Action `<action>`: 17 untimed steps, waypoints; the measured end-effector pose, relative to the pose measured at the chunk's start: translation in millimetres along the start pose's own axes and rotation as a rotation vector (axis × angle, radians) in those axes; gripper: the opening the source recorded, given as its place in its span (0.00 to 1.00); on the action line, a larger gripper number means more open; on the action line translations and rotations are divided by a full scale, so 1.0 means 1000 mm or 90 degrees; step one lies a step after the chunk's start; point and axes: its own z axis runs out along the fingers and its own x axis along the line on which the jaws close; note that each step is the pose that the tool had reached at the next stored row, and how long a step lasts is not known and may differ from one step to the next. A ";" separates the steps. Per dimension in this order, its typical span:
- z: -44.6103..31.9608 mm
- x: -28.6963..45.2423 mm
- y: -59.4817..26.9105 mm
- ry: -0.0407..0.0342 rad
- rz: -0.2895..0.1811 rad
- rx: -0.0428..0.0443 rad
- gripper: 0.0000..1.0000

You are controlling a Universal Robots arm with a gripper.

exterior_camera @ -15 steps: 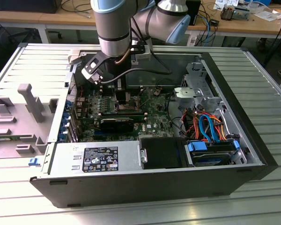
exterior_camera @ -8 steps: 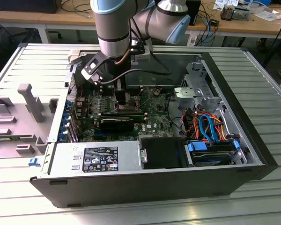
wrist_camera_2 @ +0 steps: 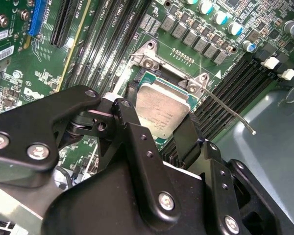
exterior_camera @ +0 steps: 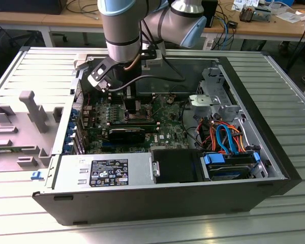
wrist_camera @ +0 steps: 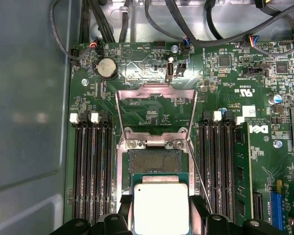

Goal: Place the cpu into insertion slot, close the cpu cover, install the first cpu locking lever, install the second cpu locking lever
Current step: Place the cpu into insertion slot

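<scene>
gripper [wrist_camera: 160,215] clamped on cpu [wrist_camera: 159,198] by 2 opposite edges, above insertion slot [wrist_camera: 154,161]; cpu cover [wrist_camera: 155,89] open. Likely light, stiff, fragile: edge grip only.

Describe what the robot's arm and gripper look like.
The arm is built of silver-grey tubes with light blue joint caps. A black cable loops off its lower end. The gripper is black, and its jointed linkage fingers are fastened with silver screws.
</scene>
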 end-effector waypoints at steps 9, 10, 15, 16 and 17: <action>0.0007 0.0000 -0.0012 0.0000 0.000 0.0000 0.55; 0.0008 0.0000 -0.0014 0.0000 0.000 0.0000 0.55; 0.0013 0.0000 -0.0022 0.0000 0.000 0.0000 0.55; 0.0013 0.0000 -0.0024 0.0000 0.000 0.0000 0.55; 0.0015 0.0000 -0.0026 0.0000 0.000 0.0000 0.55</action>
